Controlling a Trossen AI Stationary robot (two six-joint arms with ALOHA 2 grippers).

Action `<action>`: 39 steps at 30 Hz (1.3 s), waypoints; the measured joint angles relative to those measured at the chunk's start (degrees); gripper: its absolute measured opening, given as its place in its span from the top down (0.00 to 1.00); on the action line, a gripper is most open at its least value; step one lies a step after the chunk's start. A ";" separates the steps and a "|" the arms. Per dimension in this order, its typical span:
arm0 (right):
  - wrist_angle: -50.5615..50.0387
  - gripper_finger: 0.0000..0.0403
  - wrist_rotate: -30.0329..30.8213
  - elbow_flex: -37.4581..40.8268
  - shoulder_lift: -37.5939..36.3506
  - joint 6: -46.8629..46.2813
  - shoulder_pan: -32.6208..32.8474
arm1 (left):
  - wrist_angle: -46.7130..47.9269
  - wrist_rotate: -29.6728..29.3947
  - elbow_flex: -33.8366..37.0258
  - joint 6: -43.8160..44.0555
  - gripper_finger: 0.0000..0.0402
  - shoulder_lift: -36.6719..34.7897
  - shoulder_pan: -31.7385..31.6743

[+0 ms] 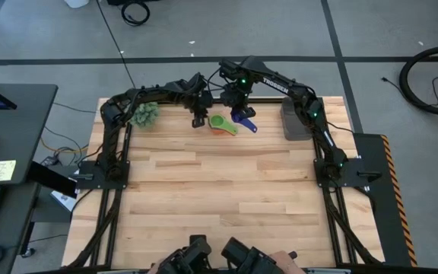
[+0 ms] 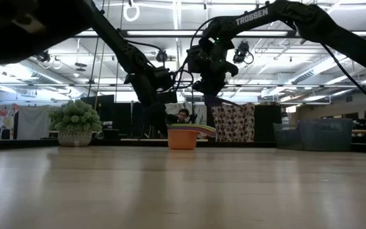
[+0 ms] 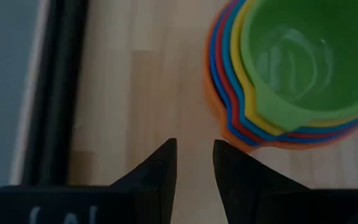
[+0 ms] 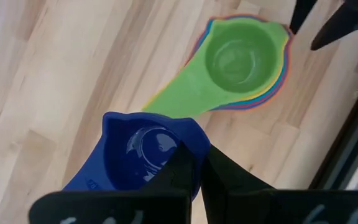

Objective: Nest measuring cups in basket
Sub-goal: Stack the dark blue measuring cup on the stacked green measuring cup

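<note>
A nested stack of measuring cups (image 1: 221, 123), green one on top, sits on its orange bottom cup near the table's far edge (image 2: 183, 137) (image 3: 291, 68) (image 4: 241, 62). The dark blue cup (image 4: 145, 152) (image 1: 245, 118) is in my right gripper (image 4: 197, 158) (image 1: 238, 106), just right of the stack and above the table. My left gripper (image 3: 194, 149) (image 1: 198, 119) hovers narrowly open over bare wood just left of the stack, touching nothing. The dark grey basket (image 1: 295, 122) stands farther right, near the far right corner. My right gripper pinches the dark blue cup by its bowl rim (image 4: 188, 140), on the side away from the handle; one finger looks to be inside the bowl and one outside. The fingers come from above. The cup is lifted clear, roughly level, its handle (image 1: 251, 127) pointing toward the table's near right.
A fuzzy green plant ball (image 1: 145, 114) (image 2: 75, 121) sits left of the left gripper at the far edge. The wide wooden table (image 1: 219, 198) stretches toward the near edge. Arm frames stand along both sides. A person shows far behind the table in the low view.
</note>
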State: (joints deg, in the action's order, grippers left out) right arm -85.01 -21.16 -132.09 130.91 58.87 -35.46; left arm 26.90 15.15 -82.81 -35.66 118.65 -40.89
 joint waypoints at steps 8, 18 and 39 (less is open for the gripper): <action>-0.46 0.96 -0.16 0.00 0.02 -0.17 -0.03 | -0.07 0.58 0.00 -0.51 0.73 0.09 2.81; -1.65 0.96 -0.10 0.00 0.04 0.27 -0.07 | -0.37 1.04 0.00 -0.10 0.73 0.09 6.32; 7.34 0.96 2.02 0.02 0.22 13.19 4.55 | 15.93 5.56 -0.02 12.51 0.73 -7.87 2.45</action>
State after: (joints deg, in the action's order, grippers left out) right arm -77.67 -19.14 -132.07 131.13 72.07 -30.91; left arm 42.83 20.70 -82.83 -23.15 110.78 -38.44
